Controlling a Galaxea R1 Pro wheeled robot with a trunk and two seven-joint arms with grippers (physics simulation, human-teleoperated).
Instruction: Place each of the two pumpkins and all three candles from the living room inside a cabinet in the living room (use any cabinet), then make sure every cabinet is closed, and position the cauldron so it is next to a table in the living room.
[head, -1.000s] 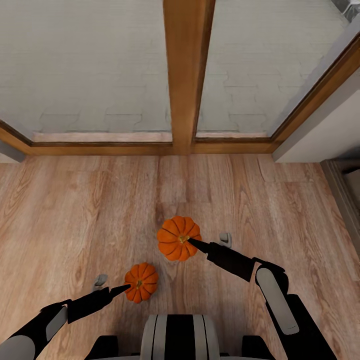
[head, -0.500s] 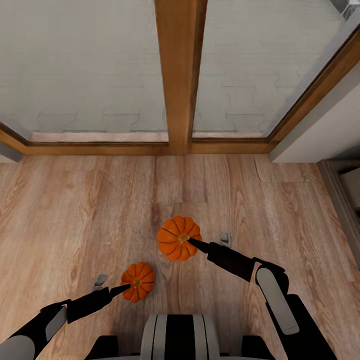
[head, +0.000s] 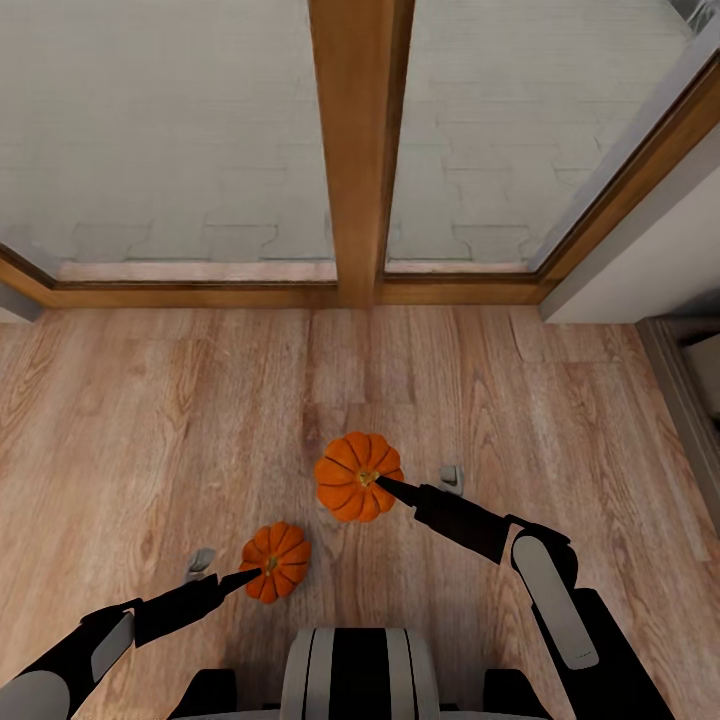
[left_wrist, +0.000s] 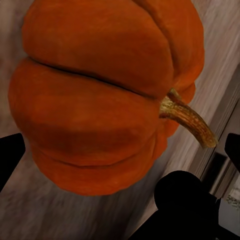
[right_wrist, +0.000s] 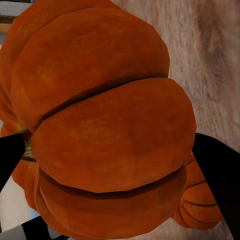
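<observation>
**A pumpkin in my right gripper only, above the wood floor**

My left gripper (head: 262, 570) is open around the smaller-looking pumpkin (head: 275, 563), not gripping it. In my left wrist view that pumpkin (left_wrist: 105, 95) bulks between my dark fingertips (left_wrist: 9, 155), its tan stem pointing off to one side.

My right gripper (head: 375, 480) is clenched on the other pumpkin (head: 358, 476), caught at the stem end. In my right wrist view its ribbed orange body (right_wrist: 107, 130) sits wedged between my fingers (right_wrist: 220, 165), and a bit of the left pumpkin (right_wrist: 200, 210) peeks out behind it.

Only the right pumpkin is held over the plank floor (head: 150, 420); I cannot tell whether either touches the boards. The right one is farther forward, toward the glass doors; the left one is nearer my trunk (head: 358, 675). They are near one another but apart.

Ahead, a broad wooden post (head: 360, 150) splits two glass panes, with a wooden sill along the floor's far edge. A white wall (head: 650, 270) angles in at the far right corner.
</observation>
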